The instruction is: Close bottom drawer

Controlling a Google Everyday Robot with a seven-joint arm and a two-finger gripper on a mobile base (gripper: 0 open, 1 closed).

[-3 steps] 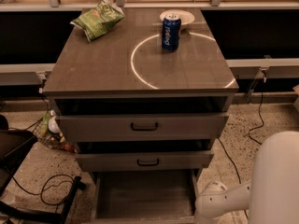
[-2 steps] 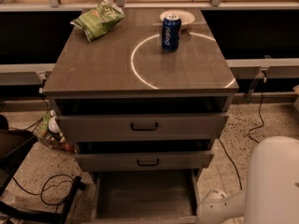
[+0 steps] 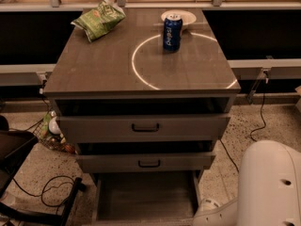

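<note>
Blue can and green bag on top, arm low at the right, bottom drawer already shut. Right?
No: the camera view shows the bottom drawer pulled far out, not shut. The blue can and green bag are on top, and the arm is low at the right; its pincer is out of frame.

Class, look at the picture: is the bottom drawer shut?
No, the bottom drawer stands pulled out, its inside showing; the gripper is out of view, only the white arm shows, lower right.
</note>
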